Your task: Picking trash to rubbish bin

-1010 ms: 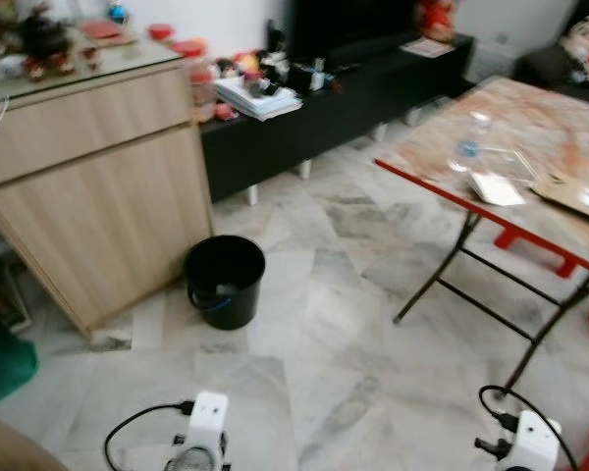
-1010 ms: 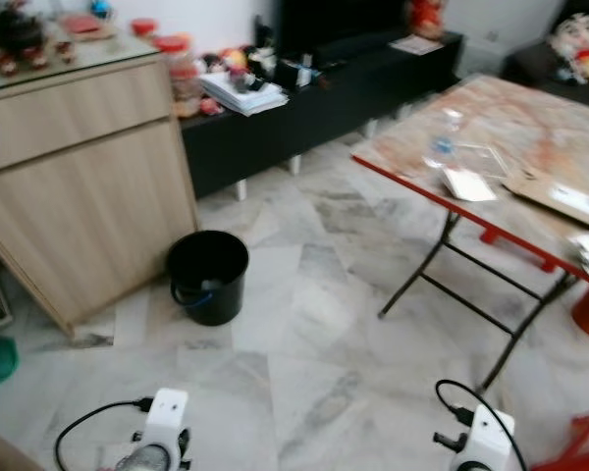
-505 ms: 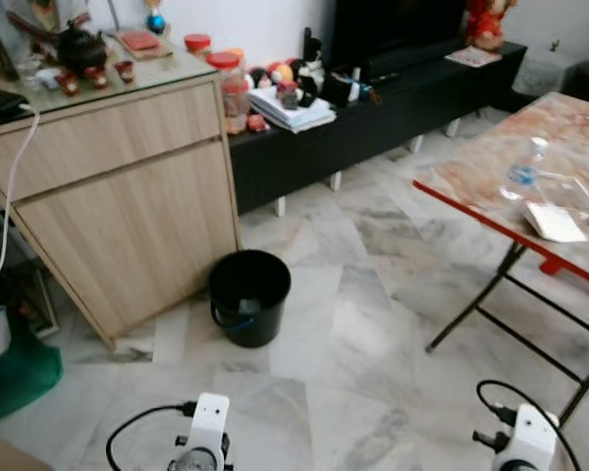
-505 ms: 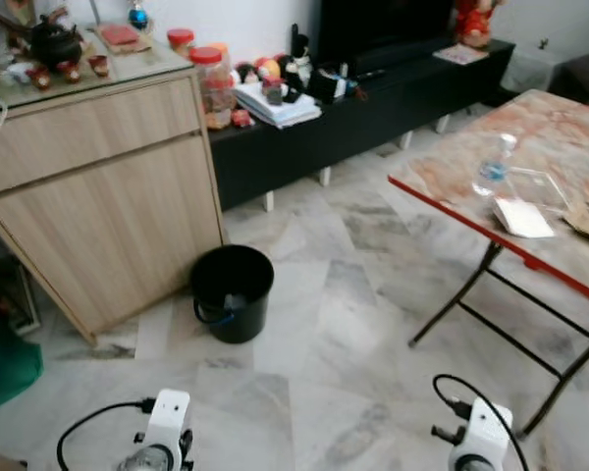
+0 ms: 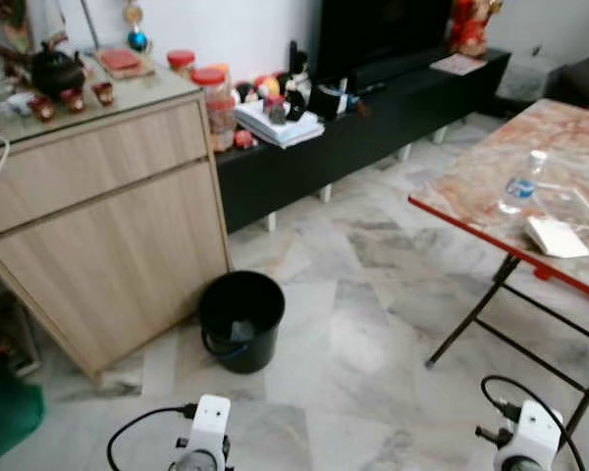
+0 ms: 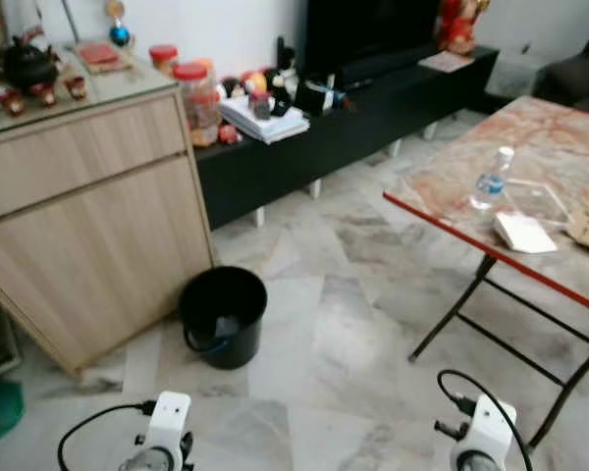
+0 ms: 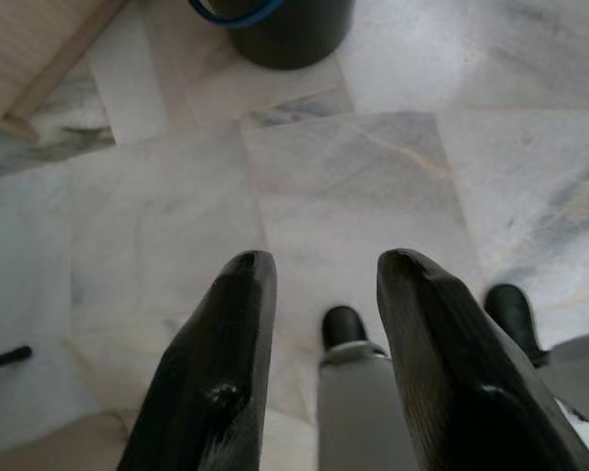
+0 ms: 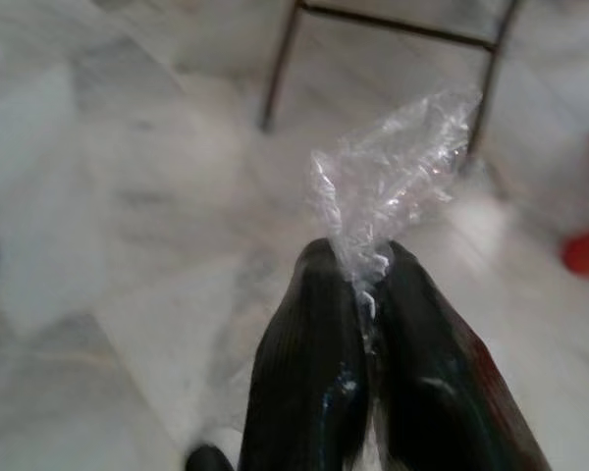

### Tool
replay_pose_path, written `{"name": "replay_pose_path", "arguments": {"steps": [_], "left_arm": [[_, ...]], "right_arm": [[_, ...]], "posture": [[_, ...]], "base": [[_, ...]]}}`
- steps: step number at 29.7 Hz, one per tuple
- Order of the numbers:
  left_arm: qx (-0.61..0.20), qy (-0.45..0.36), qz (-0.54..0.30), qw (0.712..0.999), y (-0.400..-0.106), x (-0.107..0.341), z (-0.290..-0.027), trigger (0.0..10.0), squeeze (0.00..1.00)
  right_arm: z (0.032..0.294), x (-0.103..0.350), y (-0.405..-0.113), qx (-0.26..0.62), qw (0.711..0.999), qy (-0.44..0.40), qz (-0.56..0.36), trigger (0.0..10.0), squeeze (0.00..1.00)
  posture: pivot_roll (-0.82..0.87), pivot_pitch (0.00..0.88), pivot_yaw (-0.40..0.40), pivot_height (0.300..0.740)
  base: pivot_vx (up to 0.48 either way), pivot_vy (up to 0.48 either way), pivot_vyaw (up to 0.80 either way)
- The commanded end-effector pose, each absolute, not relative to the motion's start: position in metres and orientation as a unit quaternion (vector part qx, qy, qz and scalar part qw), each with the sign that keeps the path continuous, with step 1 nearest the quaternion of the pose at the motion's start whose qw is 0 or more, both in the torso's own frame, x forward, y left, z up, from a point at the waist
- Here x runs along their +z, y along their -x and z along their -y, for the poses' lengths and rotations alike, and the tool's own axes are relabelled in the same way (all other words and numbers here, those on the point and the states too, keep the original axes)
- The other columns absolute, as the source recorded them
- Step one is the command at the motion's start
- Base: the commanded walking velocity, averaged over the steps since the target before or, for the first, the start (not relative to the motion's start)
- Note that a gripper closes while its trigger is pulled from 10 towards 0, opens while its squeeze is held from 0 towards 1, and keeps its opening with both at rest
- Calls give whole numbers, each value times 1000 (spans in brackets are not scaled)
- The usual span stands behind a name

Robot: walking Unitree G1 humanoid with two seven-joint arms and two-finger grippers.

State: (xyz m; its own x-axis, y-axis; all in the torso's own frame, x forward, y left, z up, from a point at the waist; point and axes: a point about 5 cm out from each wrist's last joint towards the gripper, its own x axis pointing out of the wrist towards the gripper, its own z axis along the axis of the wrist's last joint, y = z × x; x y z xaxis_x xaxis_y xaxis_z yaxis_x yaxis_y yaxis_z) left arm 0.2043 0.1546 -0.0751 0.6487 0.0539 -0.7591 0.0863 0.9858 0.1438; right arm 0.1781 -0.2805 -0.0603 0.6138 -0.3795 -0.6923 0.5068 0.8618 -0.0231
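**Plastic in hand, bin a short way ahead**

Clear plastic wrap (image 8: 393, 182) is pinched between the 2 fingers of the right hand (image 8: 371, 294), which are closed tight on its lower end while the crinkled top stands free above the tips. The left hand (image 7: 319, 275) is parted and holds nothing, pointing down at the marble floor (image 5: 373, 324). The black bin (image 5: 240, 319) stands on that floor just beside the wooden cabinet (image 5: 108, 216), ahead and to the robot's left; the tabletop (image 6: 530, 196), with a bottle (image 6: 486, 182) on it, is off to the right.

Risks, as I judge them: the wrap is light and held by a small pinch, so it could slip out while walking. Released too early or too high, it could drift and land beside the bin. A close approach could also knock the bin or brush the cabinet.
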Motion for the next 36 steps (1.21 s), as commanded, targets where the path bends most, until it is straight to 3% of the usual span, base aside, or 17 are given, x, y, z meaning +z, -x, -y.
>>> {"name": "replay_pose_path", "arguments": {"steps": [1,17,36], "left_arm": [[-12,-85,-421,903,-203,-76,-153,10000,0],[-6,-81,-423,902,-201,-77,-155,10000,0],[-1,-79,-422,903,-202,-76,-155,10000,0]], "right_arm": [[283,-60,-177,-254,892,-88,-364,10000,0],[283,-59,-178,-246,896,-79,-361,10000,0],[280,-59,-180,-240,899,-76,-359,10000,0]], "posture": [[-111,25,-70,740],[-107,44,-78,740],[-99,50,-84,740]], "base": [[446,0,0],[335,0,0],[338,0,753]]}}
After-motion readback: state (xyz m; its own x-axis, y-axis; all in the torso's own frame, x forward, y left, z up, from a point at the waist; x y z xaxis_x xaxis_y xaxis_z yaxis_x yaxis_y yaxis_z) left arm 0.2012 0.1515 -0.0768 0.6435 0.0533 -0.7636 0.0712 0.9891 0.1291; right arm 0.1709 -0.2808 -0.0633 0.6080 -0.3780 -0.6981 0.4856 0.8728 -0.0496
